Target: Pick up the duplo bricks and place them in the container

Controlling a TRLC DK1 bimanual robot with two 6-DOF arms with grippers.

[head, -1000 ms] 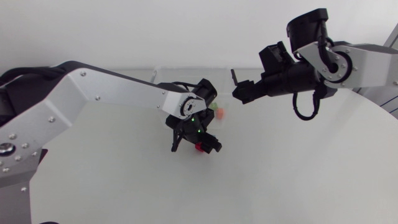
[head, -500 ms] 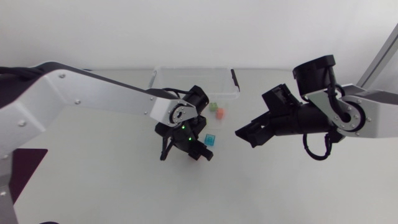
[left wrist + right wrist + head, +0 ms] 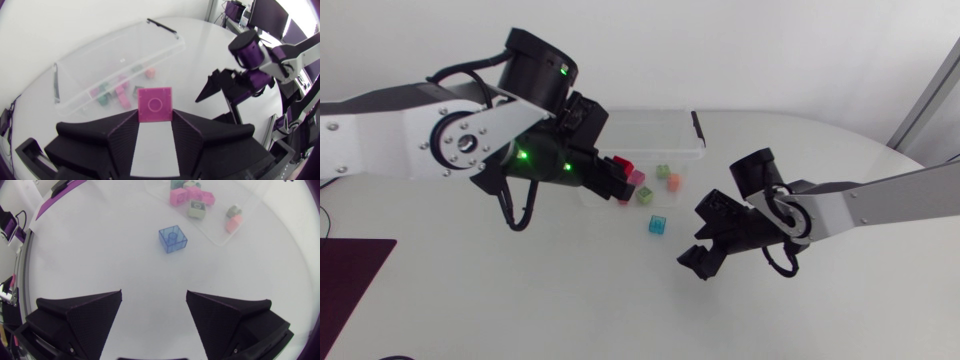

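Red brick [image 3: 155, 102] sat clamped in the left hand [image 3: 155, 115] near the container [image 3: 100, 55]; the right hand [image 3: 154, 295] gaped wide, holding nothing, blue brick [image 3: 173, 239] ahead at its twelve o'clock.

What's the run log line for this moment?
left gripper: shut on red brick, near container | right gripper: open, blue brick ahead

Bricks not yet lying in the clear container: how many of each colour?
Blue brick, loose on the tabletop: 1
Reddish brick, held in the left end effector: 1
Total: 2
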